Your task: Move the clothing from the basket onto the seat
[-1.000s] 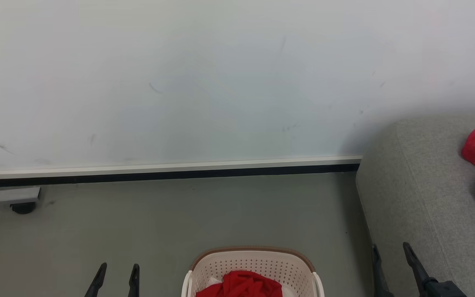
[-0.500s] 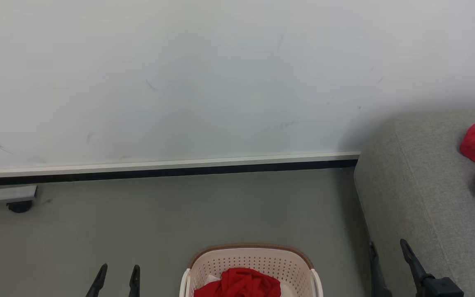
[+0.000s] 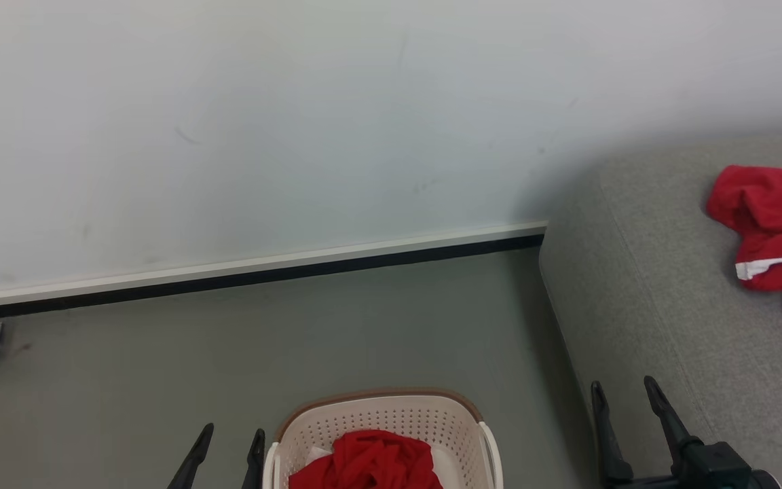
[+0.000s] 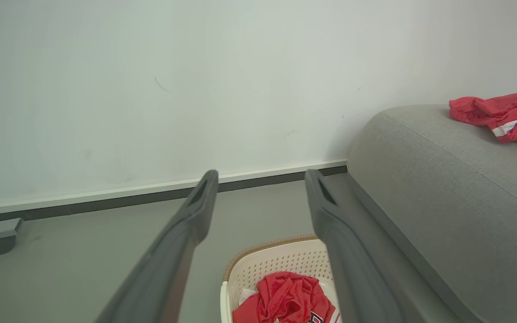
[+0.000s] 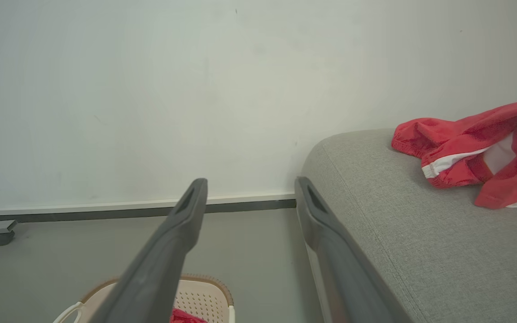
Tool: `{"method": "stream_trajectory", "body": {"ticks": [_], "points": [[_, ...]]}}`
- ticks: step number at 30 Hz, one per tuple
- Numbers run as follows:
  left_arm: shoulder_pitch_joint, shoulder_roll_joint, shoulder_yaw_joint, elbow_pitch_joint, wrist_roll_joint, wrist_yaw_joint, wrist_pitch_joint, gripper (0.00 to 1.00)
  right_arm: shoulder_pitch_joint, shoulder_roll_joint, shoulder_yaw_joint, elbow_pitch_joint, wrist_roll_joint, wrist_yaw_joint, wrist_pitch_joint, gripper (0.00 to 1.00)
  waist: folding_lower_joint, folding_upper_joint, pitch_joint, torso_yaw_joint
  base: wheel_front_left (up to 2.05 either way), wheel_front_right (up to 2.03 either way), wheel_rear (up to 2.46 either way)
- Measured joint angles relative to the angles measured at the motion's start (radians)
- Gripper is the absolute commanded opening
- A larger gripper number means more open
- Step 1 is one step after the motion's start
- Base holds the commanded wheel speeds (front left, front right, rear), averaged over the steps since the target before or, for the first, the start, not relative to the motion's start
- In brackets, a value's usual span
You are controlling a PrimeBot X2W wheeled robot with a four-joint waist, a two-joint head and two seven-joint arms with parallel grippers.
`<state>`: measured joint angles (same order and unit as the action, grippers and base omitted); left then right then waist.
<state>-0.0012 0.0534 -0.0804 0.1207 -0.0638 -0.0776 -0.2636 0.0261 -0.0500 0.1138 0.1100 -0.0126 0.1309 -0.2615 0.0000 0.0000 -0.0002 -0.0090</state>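
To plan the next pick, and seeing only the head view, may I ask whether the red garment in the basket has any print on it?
Observer: Yes. The left wrist view shows a black-and-white print on the red garment in the laundry basket.
Operator: Thank you. And the other piece?
Observer: In the right wrist view, the other red garment on the grey sofa opens onto a broad white inner panel.

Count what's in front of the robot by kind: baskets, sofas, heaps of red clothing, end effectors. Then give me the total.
Basket: 1
Sofa: 1
Red clothing heaps: 2, basket heap, sofa heap
End effectors: 2, left end effector, right end effector, both open
Total: 6
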Motion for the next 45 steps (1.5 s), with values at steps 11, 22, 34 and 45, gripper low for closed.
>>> {"method": "stream_trajectory", "body": {"ticks": [11,22,34,45], "points": [[-0.151,-0.002,-0.083,0.136,0.024,-0.018,0.0,1.0,-0.056,0.0,0.015,-0.072,0.016,0.0,-0.002,1.0,0.0001,0.0,0.126,-0.117,0.0,0.0,0.0],[-0.377,0.021,-0.118,0.478,0.089,0.006,0.029,1.0,-0.097,-0.002,0.029,-0.14,0.066,0.0,-0.002,1.0,0.0002,0.0001,0.328,-0.227,0.0,0.0,0.0],[-0.669,0.041,-0.194,0.745,0.176,0.019,0.13,1.0,-0.094,-0.002,0.033,-0.235,0.124,0.0,-0.002,1.0,0.0003,0.0002,0.576,-0.311,0.0,0.0,0.0],[-0.828,0.068,-0.211,0.902,0.206,0.094,0.175,1.0,-0.095,-0.002,0.061,-0.295,0.18,0.0,-0.002,1.0,0.0002,0.0003,0.768,-0.367,0.0,0.0,0.0]]}}
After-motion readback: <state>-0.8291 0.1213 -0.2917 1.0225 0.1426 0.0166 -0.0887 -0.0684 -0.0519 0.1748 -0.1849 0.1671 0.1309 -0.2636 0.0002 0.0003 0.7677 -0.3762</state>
